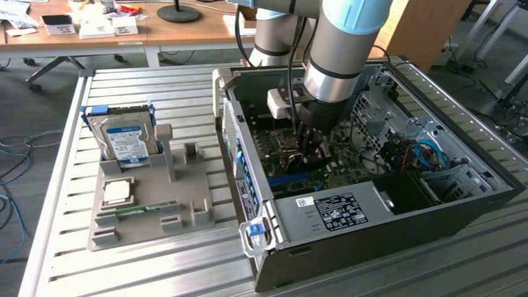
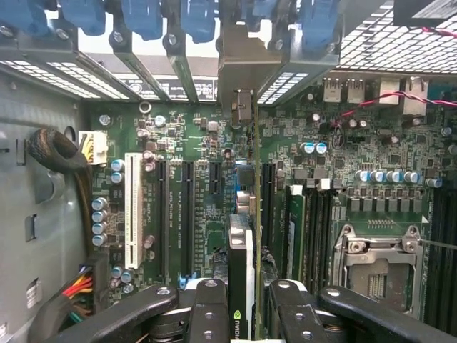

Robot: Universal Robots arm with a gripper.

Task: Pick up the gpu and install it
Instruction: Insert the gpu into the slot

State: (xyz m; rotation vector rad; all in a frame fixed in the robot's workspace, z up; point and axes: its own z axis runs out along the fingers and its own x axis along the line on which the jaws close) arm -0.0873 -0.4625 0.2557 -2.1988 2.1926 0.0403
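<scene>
Your black two-finger gripper (image 2: 248, 287) is pinching the thin green circuit-board gpu (image 2: 241, 246) with the silver bracket, so the card is sitting edge-on right between the jaws. You're holding it inside the open black metal computer case (image 1: 429, 210), right over the long slots of the green motherboard (image 2: 207, 236).

Slatted table (image 1: 165, 272): grey fixture (image 1: 136, 234), open computer case (image 1: 371, 242).

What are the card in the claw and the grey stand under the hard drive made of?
The gpu looks like green circuit board, with a bare silvery metal bracket at its end. The grey stand seems matte plastic: uniform dull grey, no glint.
</scene>
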